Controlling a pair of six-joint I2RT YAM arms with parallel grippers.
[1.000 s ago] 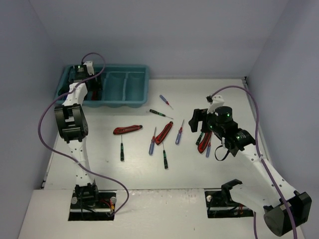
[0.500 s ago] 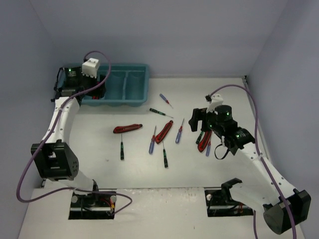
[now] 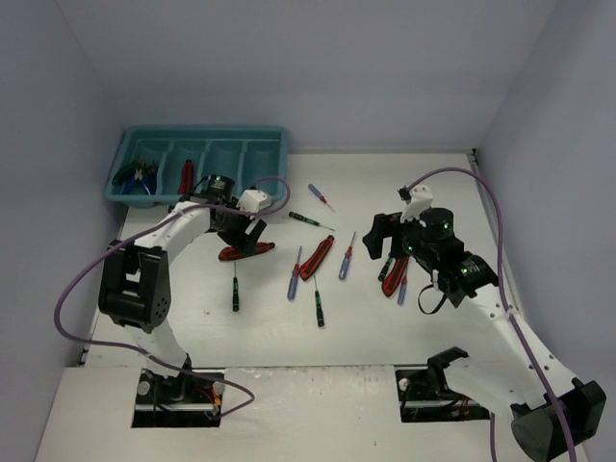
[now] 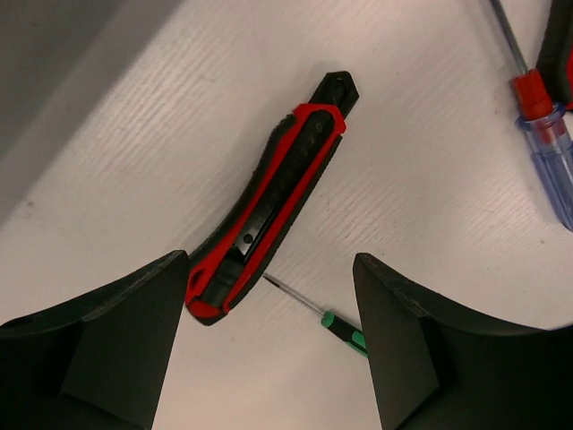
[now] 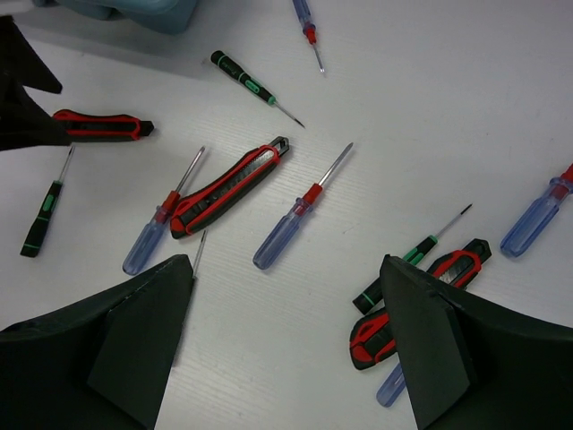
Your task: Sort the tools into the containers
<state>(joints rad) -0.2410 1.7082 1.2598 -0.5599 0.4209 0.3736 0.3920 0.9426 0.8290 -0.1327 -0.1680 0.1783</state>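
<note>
The teal tray [image 3: 272,166] stands at the far left and holds blue- and green-handled pliers [image 3: 138,177] and a red-handled tool [image 3: 186,177]. My left gripper [image 3: 241,234] is open and empty, low over a red-and-black utility knife [image 3: 258,249]. In the left wrist view the knife [image 4: 269,197] lies between the jaws [image 4: 270,265], nearer the left finger. A green screwdriver [image 4: 345,327] lies beside it. My right gripper [image 3: 382,243] [image 5: 285,269] is open and empty above the table, beside another knife [image 5: 421,305] and a green screwdriver [image 5: 407,264].
Loose on the table are a third knife [image 3: 318,256], blue-handled screwdrivers [image 3: 294,275] [image 3: 346,258] [image 3: 320,195] [image 3: 402,287] and green ones [image 3: 235,291] [image 3: 318,303] [image 3: 310,219]. Walls close the left, back and right sides.
My left arm has swung out of the tray, forward and right, and now hovers over the utility knife. The tray's contents are uncovered. My right arm has barely moved.
</note>
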